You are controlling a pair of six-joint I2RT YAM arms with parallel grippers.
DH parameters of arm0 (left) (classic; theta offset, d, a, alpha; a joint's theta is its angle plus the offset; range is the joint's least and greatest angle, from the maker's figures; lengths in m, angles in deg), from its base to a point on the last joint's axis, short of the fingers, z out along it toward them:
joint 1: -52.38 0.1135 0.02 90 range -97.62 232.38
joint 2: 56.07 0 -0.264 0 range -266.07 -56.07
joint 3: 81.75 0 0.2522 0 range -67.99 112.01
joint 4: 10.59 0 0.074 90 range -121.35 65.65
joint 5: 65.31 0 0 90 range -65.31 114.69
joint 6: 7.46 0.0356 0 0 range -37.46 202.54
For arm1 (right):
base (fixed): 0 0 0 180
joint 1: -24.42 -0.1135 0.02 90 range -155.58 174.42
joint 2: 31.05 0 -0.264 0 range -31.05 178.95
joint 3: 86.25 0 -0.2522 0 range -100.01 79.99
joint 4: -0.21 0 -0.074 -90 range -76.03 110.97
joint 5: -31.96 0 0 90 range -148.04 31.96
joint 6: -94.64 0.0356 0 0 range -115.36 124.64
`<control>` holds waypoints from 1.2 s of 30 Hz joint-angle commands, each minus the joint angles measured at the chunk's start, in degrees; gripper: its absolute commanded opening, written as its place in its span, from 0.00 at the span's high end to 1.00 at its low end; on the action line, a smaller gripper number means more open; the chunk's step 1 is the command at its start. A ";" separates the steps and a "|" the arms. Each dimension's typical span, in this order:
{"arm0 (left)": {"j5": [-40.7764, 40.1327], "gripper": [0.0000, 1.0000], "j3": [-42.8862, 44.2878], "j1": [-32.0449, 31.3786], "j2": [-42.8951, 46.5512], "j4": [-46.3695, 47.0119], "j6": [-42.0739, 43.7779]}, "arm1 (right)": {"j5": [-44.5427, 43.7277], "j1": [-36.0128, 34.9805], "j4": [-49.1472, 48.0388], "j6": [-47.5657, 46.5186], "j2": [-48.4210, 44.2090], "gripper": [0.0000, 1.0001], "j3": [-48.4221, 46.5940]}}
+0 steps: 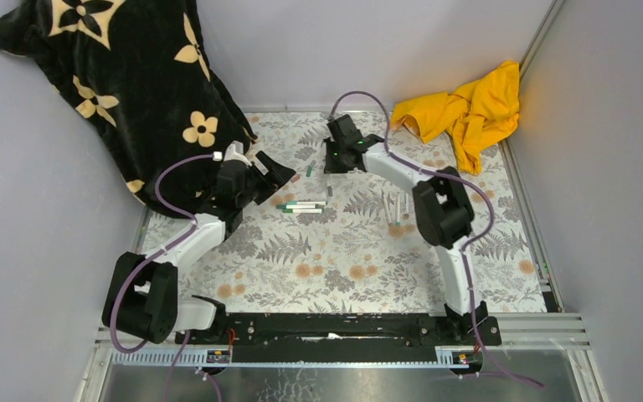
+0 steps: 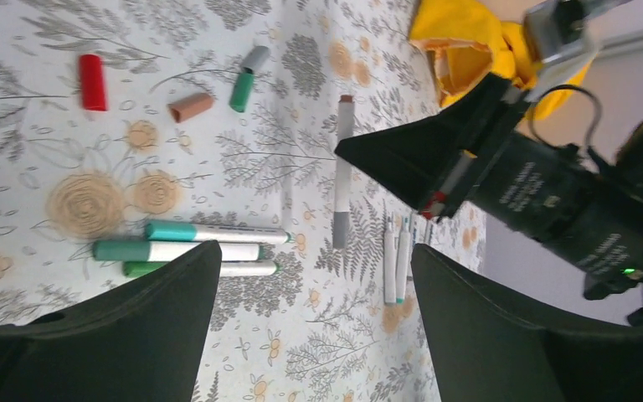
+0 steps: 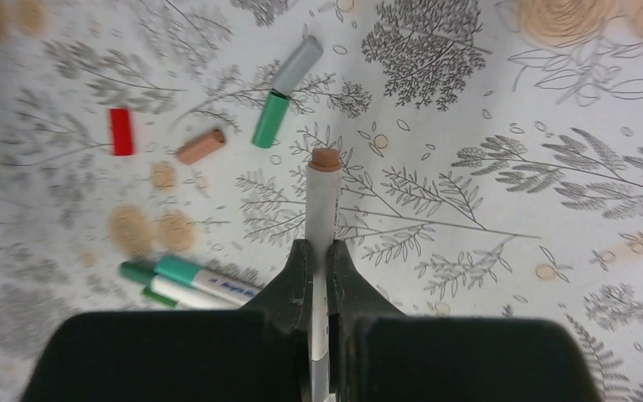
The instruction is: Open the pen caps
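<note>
Our right end effector [image 3: 319,251] is clamped narrow on a white pen [image 3: 321,197]. The pen's long axis runs straight out from the fingers, brown tip leading. Past that tip, on the surface [image 3: 486,126], a green cap [image 3: 270,120] and a grey cap [image 3: 296,65] lie end to end on one slant. A brown cap [image 3: 200,146] and a red cap [image 3: 120,131] lie farther left. Our left end effector [image 2: 314,255] gapes wide, holding nothing.

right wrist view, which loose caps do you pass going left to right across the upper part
stubby red plastic cap → tan-brown plastic cap → green plastic cap → grey plastic cap
</note>
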 commanded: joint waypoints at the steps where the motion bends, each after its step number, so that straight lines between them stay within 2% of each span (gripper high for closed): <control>1: 5.82 0.09 -0.92 -1.15 -2.01 10.82 1.42 | 7.96 3.45 -11.44 6.33 -11.94 1.00 6.52; 9: 12.37 0.10 -1.33 -3.74 -6.14 22.44 -1.84 | 15.99 7.19 -19.95 13.03 -20.05 1.00 15.18; 19: 19.42 0.15 -1.57 -6.34 -11.89 38.78 -8.16 | 22.12 8.49 -28.41 19.44 -22.85 1.00 21.55; 25: 22.18 0.18 0.74 -6.46 -14.45 37.97 -8.26 | 23.68 8.78 -30.26 20.59 -24.12 1.00 23.59; 36: 21.51 0.19 1.54 -6.83 -16.25 37.68 -7.69 | 26.15 8.88 -32.70 22.36 -25.64 1.00 26.03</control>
